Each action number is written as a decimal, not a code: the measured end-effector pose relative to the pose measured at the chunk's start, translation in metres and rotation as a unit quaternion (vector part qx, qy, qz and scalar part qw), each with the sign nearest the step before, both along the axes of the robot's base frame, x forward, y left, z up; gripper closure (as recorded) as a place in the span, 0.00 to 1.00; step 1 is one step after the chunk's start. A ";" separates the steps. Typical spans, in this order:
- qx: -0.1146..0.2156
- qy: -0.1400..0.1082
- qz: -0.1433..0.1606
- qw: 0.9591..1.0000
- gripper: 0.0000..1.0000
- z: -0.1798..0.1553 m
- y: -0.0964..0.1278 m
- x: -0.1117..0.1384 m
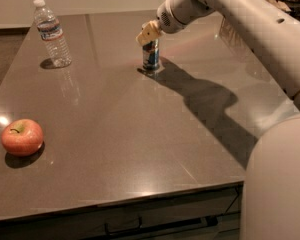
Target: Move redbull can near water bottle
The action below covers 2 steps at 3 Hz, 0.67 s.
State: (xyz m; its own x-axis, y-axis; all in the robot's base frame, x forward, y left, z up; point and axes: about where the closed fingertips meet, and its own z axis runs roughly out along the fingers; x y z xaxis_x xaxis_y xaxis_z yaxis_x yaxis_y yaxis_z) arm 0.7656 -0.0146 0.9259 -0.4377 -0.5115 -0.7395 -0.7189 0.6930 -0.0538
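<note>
We start from the can [151,57]: it stands upright on the far half of the surface [140,134], a little right of the middle, with its base on the tabletop. The gripper [148,33] sits right at the can's top, coming in from two o'clock at the end of the arm [230,9]. It overlaps the rim, but we cannot tell whether the jaws are open, closed, or gripping the can.

The bottle [52,34] stands upright well apart from the can, between nine and ten o'clock from it, near the far left corner. An apple [22,137] lies at about eight o'clock from the can, close to the near left edge, and is no part of the job.

We judge that this is the grasping step, and the carry has not begun, since the can is nowhere near the bottle. The next move calls for a firm hold on the can. Then comes a small lift and a steady sweep toward nine o'clock, setting the can down upright just beside the bottle without knocking it.
</note>
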 end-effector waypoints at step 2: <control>0.022 -0.021 0.054 0.998 0.85 0.029 0.037 -0.012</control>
State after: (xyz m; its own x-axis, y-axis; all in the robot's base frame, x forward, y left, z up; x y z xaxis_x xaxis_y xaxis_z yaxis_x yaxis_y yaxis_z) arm 0.7537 0.0220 0.9553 -0.3507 -0.5208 -0.7783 -0.7872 0.6142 -0.0562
